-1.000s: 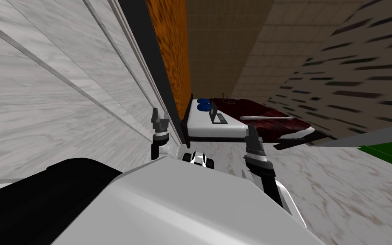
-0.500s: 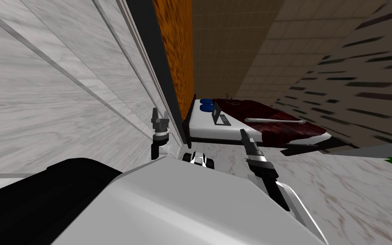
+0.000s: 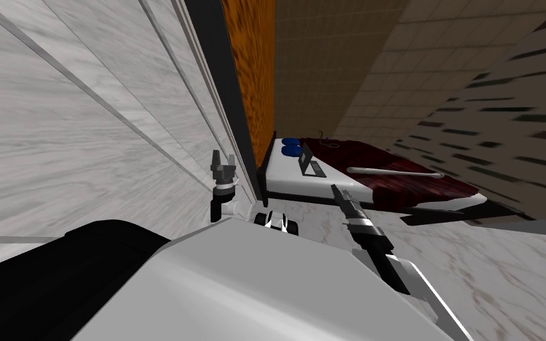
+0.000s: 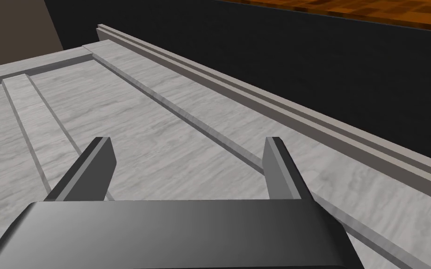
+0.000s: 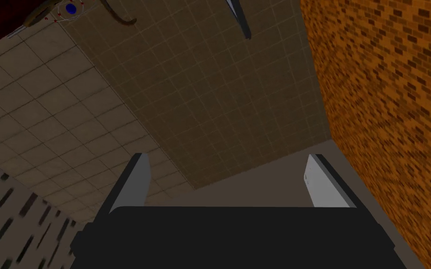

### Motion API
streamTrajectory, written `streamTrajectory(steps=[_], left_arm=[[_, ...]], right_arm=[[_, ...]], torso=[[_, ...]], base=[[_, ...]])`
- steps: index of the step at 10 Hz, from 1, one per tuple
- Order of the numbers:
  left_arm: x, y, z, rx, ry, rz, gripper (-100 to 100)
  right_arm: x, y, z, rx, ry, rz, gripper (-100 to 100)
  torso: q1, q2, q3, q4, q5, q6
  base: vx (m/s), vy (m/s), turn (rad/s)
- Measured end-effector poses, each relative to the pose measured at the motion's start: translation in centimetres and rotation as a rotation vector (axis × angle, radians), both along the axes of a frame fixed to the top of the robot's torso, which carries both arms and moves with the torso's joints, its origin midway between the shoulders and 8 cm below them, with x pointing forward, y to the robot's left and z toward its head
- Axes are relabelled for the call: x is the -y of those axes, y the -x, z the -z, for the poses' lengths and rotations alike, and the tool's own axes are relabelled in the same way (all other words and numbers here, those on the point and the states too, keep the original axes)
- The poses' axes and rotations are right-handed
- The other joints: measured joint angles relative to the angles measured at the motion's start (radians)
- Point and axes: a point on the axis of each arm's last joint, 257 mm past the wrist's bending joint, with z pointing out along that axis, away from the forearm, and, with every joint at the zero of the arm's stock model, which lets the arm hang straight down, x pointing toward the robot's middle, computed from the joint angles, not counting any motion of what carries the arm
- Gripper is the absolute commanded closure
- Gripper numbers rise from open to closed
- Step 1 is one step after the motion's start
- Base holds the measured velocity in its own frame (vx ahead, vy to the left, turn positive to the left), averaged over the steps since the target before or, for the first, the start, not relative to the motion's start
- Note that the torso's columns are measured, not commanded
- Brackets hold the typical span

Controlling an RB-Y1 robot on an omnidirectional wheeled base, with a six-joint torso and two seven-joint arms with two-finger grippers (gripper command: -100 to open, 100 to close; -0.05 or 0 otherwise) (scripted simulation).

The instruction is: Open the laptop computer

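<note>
Sitting on bed [image 3: 286,177] | laptop [image 3: 308,161], lid up | well beyond right hand [image 3: 337,192]

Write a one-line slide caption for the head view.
Head view: laptop on a white bed ahead, near blue cushions; right tool and left tool open, apart from it.

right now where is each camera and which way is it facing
Head view: on the head, looking steeply down and forward at the bed with the laptop on it; left gripper and right gripper show.
Left wrist view: on the left hand, facing a grey panel; its open fingers show.
Right wrist view: on the right hand, facing tan tiles beside a brick wall; its open fingers show.
Shared: head and left wrist views both show the grey panel; head and right wrist views, the brick wall.
</note>
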Motion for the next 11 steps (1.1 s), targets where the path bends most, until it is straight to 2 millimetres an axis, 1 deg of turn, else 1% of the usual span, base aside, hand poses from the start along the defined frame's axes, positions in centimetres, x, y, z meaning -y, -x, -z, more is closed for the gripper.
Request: streamTrajectory(steps=[1, 3, 4, 6, 8, 11], left_arm=[[0.0, 0.0, 0.0, 0.0, 0.0, 0.0, 0], [0.0, 0.0, 0.0, 0.0, 0.0, 0.0, 0], [0.0, 0.0, 0.0, 0.0, 0.0, 0.0, 0], [0.0, 0.0, 0.0, 0.0, 0.0, 0.0, 0], [0.0, 0.0, 0.0, 0.0, 0.0, 0.0, 0], [0.0, 0.0, 0.0, 0.0, 0.0, 0.0, 0]], right_arm=[[0.9, 0.1, 1.3, -0.04, 0.063, 0.018, -100], [2.0, -0.1, 2.5, -0.089, 0.153, 0.044, -100], [3.2, 0.1, 3.6, -0.126, 0.218, 0.065, -100], [4.6, 0.2, 4.6, -0.169, 0.308, 0.089, -100], [6.1, 0.7, 5.3, -0.207, 0.387, 0.113, -100], [8.1, 0.7, 6.3, -0.252, 0.49, 0.15, -100]], torso=[[0.0, -0.001, 0.0, 0.0, 0.0, 0.0], [0.0, 0.0, 0.0, 0.0, 0.0, 0.0], [0.0, -0.001, 0.0, 0.0, 0.0, 0.0], [0.0, 0.0, 0.0, 0.0, 0.0, 0.0], [0.0, 0.0, 0.0, 0.0, 0.0, 0.0], [0.0, 0.0, 0.0, 0.0, 0.0, 0.001]], base=[[0.027, 0.006, 0.055], [0.029, 0.014, 0.157], [0.027, 0.01, 0.073], [0.021, 0.013, 0.094], [0.02, 0.011, 0.114], [0.023, 0.013, 0.119]])
